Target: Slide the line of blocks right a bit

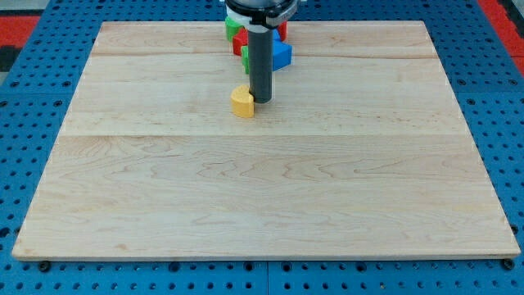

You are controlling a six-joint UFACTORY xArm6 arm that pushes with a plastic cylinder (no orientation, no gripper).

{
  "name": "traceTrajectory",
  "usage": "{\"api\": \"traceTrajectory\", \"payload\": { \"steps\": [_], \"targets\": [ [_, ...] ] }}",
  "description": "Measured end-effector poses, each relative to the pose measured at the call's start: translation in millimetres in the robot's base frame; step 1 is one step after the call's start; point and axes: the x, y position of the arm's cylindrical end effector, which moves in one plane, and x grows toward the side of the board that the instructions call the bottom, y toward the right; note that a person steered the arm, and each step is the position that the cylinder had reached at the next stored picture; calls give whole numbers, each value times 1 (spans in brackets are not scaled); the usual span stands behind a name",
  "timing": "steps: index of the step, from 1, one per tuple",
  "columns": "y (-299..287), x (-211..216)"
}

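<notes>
My tip (260, 101) rests on the wooden board (262, 197) near the view's top, and since the arm ends in a bare rod there are no jaws to spread or press together; it can only push. Touching the tip, on the side toward the view's left and a shade toward the view's bottom, sits the yellow heart-shaped block (242, 102). Past the tip toward the view's top, the rest of the blocks bunch along the rod: a blue block (281, 55) just to the view's right of the rod, a green block (245, 57) peeking out on its left side, and farther up a red block (238, 41) and another green block (234, 27), with a sliver of red (283, 29) on the right side. The rod hides the middle of this cluster, so I cannot tell their shapes or how neatly they line up. Together they sit as a rough cluster near the view's top, a small gap away from the yellow heart. I judge the task to be at an early stage: the tip stands on the right side of the heart, the wrong side for pushing it rightward. The next move calls for bringing the tip round to the left side of the line, then nudging the blocks toward the view's right gently, so that the line keeps its order.
</notes>
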Motion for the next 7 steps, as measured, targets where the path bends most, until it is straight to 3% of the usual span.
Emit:
{"api": "traceTrajectory", "payload": {
  "steps": [1, 3, 4, 5, 7],
  "targets": [
    [-5, -21],
    [-25, 16],
    [-63, -1],
    [-119, -45],
    [-122, -168]
  ]
}}
